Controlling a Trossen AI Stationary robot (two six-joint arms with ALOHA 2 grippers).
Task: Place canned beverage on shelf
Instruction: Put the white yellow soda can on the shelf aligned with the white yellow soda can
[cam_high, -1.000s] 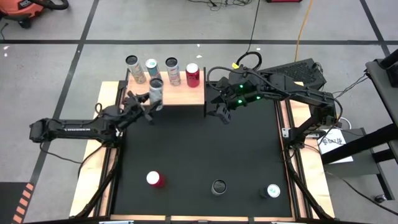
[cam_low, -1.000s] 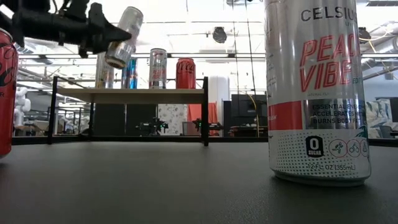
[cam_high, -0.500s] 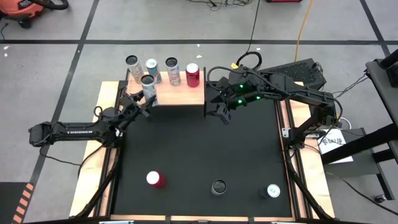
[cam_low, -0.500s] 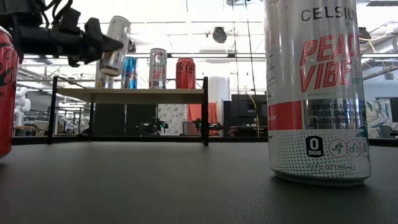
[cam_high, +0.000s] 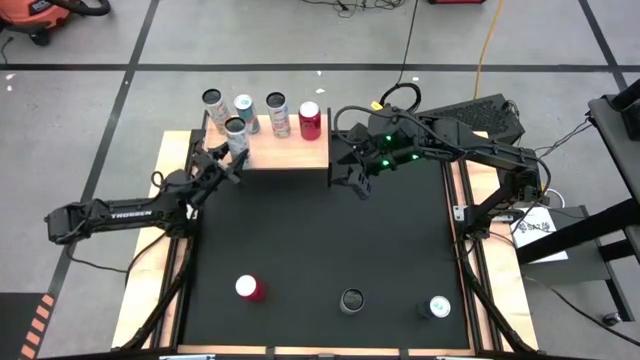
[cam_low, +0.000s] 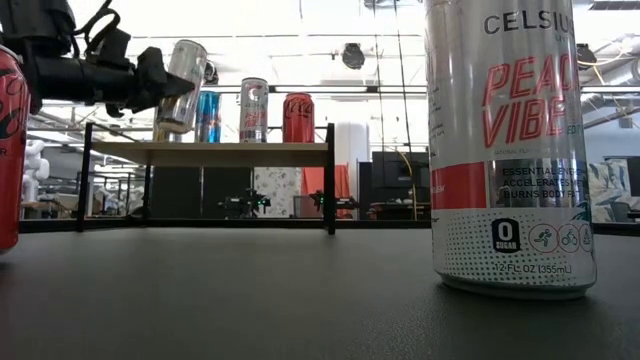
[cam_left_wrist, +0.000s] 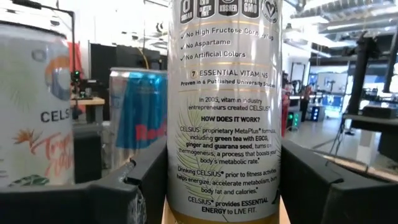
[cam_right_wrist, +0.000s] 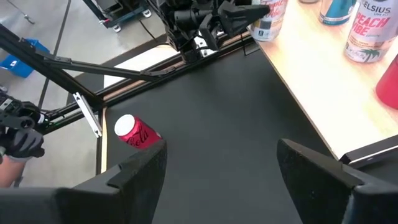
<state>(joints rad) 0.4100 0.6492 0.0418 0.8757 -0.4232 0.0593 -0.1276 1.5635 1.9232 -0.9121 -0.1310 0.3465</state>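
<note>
My left gripper (cam_high: 231, 159) is shut on a silver Celsius can (cam_high: 237, 130) over the left front part of the shelf (cam_high: 290, 152), a pale wooden board on black legs. In the low view the can (cam_low: 182, 85) leans, with its lower end just above the board (cam_low: 225, 150). Several more cans stand along the shelf's far edge, the red one (cam_high: 310, 118) rightmost. My right gripper (cam_high: 352, 185) hovers open off the shelf's right end, holding nothing. My left gripper pinches the can's side wall (cam_left_wrist: 186, 186), in its lower half, between its two fingers (cam_left_wrist: 81, 199). The fingers come about level from the table's near left and lie across the can. The can leans slightly, top up, clear of the board.
On the black table near its front edge stand a red can (cam_high: 248, 288), a dark can (cam_high: 352, 300) and a white Celsius can (cam_high: 438, 307). Wooden strips (cam_high: 170, 230) edge the table. The shelf's front half right of the held can is bare board (cam_right_wrist: 323, 74).
My left gripper has sunk and gone toward the table's left edge with the can, staying shut on it. The can, tipped somewhat more a second ago, now stands nearly upright and lower, close over the shelf's left front part.
</note>
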